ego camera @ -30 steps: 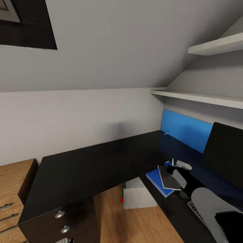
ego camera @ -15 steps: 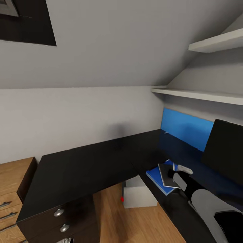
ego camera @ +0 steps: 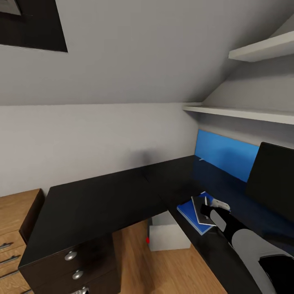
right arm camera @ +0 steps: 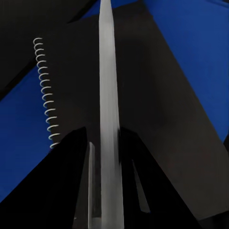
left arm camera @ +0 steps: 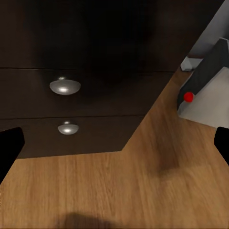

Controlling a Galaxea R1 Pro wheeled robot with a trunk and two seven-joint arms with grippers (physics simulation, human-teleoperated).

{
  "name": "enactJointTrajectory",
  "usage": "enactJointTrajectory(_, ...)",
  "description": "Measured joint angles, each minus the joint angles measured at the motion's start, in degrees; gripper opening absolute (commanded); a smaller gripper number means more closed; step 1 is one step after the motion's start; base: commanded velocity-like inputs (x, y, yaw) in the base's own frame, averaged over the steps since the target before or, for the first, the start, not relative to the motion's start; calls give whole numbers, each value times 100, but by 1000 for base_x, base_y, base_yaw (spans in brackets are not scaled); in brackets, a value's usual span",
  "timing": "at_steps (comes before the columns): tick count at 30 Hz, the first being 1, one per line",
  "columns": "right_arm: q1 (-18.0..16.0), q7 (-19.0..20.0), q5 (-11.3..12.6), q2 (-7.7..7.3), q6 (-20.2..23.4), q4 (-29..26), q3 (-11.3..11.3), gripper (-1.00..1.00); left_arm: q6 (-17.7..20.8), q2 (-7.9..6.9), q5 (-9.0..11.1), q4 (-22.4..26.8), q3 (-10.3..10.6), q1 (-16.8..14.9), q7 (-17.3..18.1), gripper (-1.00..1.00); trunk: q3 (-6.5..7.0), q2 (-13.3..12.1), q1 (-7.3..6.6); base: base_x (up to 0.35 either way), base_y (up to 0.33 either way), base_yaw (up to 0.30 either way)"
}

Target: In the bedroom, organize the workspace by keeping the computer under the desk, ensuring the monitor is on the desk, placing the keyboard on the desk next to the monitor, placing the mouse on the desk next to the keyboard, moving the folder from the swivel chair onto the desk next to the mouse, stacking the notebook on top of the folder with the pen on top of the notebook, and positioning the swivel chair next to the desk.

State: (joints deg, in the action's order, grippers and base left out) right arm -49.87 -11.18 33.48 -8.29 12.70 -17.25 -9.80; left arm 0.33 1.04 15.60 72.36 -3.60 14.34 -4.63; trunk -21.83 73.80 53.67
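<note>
Reaching over the black L-shaped surface [ego camera: 102, 204], the right arm is seen at abt 4 o'clock in the head view, its right claw [ego camera: 210, 206] held over the notebook [ego camera: 201, 212]. In the right wrist view the pen [right arm camera: 109, 109] is pinched between the two dark fingers [right arm camera: 71, 181], claw narrow, w/ the pale stick running out lengthwise above the notebook's dark cover [right arm camera: 157, 109] and its wire spiral binding. The notebook lies on the blue folder [ego camera: 188, 216], which is flat on the surface nr the inner corner of the L; blue shows on both sides of the notebook. Whether the pen tip touches the cover can't be told.

The monitor [ego camera: 269, 179] stands on the surface at abt 3 o'clock, black front toward the camera, w/ a blue wall panel [ego camera: 222, 153] behind it. The computer [ego camera: 167, 237] sits on the wood floor [ego camera: 163, 269] under the surface, its small red light seen at the lower left corner. The drawer unit [ego camera: 77, 269] w/ round silver knobs is at abt 7 o'clock; a light wood chest [ego camera: 12, 228] is beside it at 8 o'clock.

In the left wrist view the left claw [left arm camera: 114, 143] is spread wide, dark fingertips [left arm camera: 9, 148] at both frame edges, nothing held, facing the drawer knobs and floor.
</note>
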Motion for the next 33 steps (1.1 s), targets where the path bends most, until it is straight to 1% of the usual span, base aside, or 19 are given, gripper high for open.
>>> enactJointTrajectory(5, 2, 19, 0, 1, 0, 0, 0, -100, -7, 0, -20, -193, 14, 1, -1, 100, 0, 0, -2, 70, 0, 0)
enactJointTrajectory(8, 1, 20, 0, 5, 0, 0, 0, -100, -8, 0, -21, -206, 17, 3, 0, 100, 0, 0, -2, 186, 0, 0)
enactJointTrajectory(14, 4, 16, -8, 6, -2, 2, 0, -100, -9, 0, -21, -212, 18, 1, 6, 100, 0, 0, 0, 34, 0, 0)
enactJointTrajectory(21, 5, 0, -166, 1, -81, 8, 8, -100, -9, 4, -16, -202, 18, 2, 7, 100, 0, 0, 0, 3, 0, 0)
enactJointTrajectory(25, 2, -6, -198, 5, -209, 16, 9, -100, -9, 15, -6, -180, 22, 0, 1, 100, -71, 159, 87, 0, 0, 0)
enactJointTrajectory(33, 2, -10, -204, 8, -289, 18, 9, -100, -11, 17, -4, -177, 27, 0, -2, 100, -215, 480, 263, 0, 0, 0)
